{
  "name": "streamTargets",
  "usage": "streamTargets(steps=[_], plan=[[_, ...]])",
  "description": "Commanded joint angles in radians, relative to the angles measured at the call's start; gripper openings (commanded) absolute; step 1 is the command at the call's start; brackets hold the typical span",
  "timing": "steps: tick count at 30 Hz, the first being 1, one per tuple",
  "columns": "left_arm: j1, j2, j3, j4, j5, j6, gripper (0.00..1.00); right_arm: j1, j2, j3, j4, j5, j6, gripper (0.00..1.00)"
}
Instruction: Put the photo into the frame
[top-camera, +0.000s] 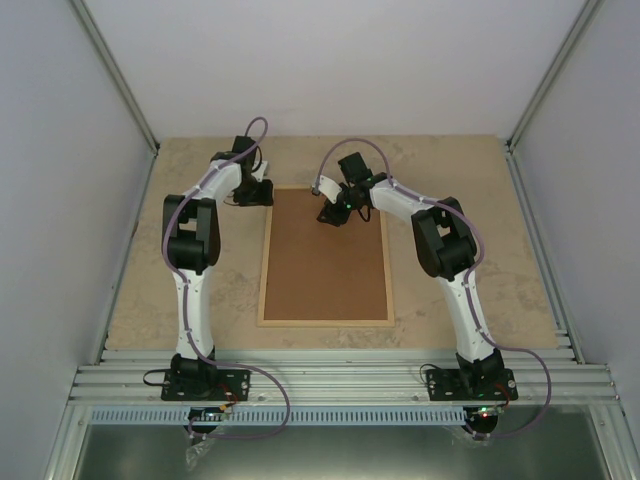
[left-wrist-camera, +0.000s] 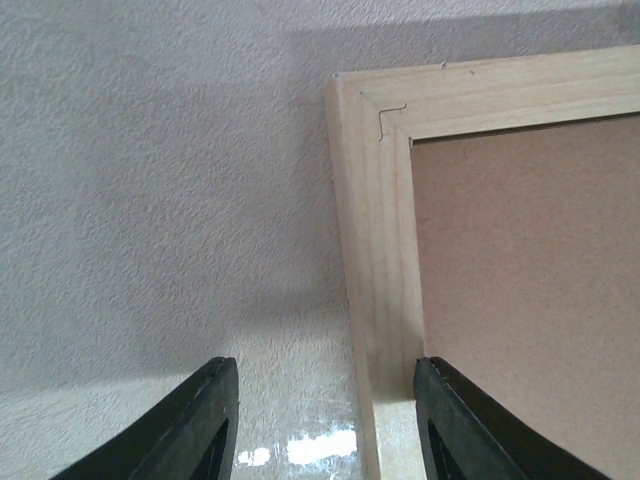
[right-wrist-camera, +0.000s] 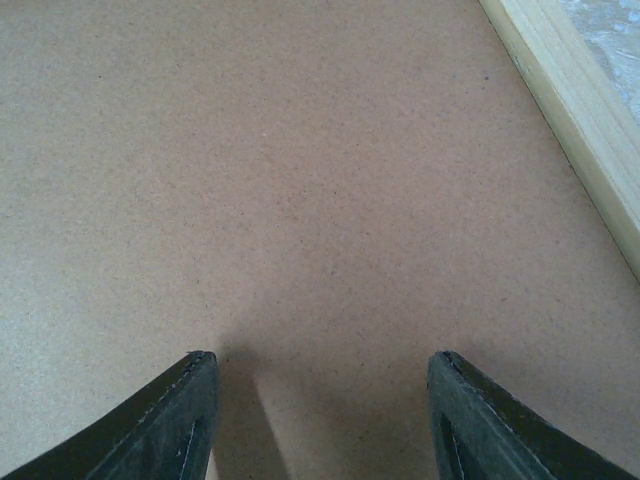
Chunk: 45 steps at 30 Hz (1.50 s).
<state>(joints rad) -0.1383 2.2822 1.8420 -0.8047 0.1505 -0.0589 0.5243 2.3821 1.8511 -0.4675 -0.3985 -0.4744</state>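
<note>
The pale wood frame (top-camera: 325, 321) lies flat in the middle of the table, with a flat brown backing board (top-camera: 325, 265) filling it. The photo is hidden; no print shows in any view. My left gripper (top-camera: 262, 195) is open and empty at the frame's far left corner. In the left wrist view (left-wrist-camera: 325, 400) its jaws straddle the frame's left rail (left-wrist-camera: 375, 230), beside the board (left-wrist-camera: 530, 270). My right gripper (top-camera: 333, 215) is open and empty, low over the far part of the board (right-wrist-camera: 300, 170). In the right wrist view (right-wrist-camera: 320, 390) the frame's rail (right-wrist-camera: 575, 110) runs at the upper right.
The beige table (top-camera: 470, 220) has pale walls at the left, back and right. Ribbed aluminium rails (top-camera: 340, 380) carry both arm bases along the near edge.
</note>
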Motion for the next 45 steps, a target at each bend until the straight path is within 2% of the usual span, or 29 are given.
streamTargets(steps=[1,9,29,34,40,45], plan=[[0.005,0.036,-0.018,-0.021,-0.042,-0.007,0.51,0.011,0.062,-0.020,-0.124,0.041,0.005,0.58],[-0.018,0.044,-0.059,-0.013,-0.054,0.013,0.50,0.011,0.064,-0.019,-0.121,0.039,0.010,0.58],[-0.093,0.091,-0.128,-0.018,-0.183,0.039,0.49,0.011,0.068,-0.008,-0.125,0.046,0.011,0.58],[-0.089,0.081,-0.099,-0.008,-0.120,0.034,0.51,0.011,0.072,0.001,-0.128,0.046,0.013,0.58],[-0.079,0.053,0.038,-0.005,0.006,0.049,0.59,0.011,0.072,0.003,-0.130,0.043,0.014,0.58],[-0.057,0.039,0.104,-0.012,0.043,0.030,0.60,0.012,0.071,0.003,-0.129,0.044,0.013,0.58]])
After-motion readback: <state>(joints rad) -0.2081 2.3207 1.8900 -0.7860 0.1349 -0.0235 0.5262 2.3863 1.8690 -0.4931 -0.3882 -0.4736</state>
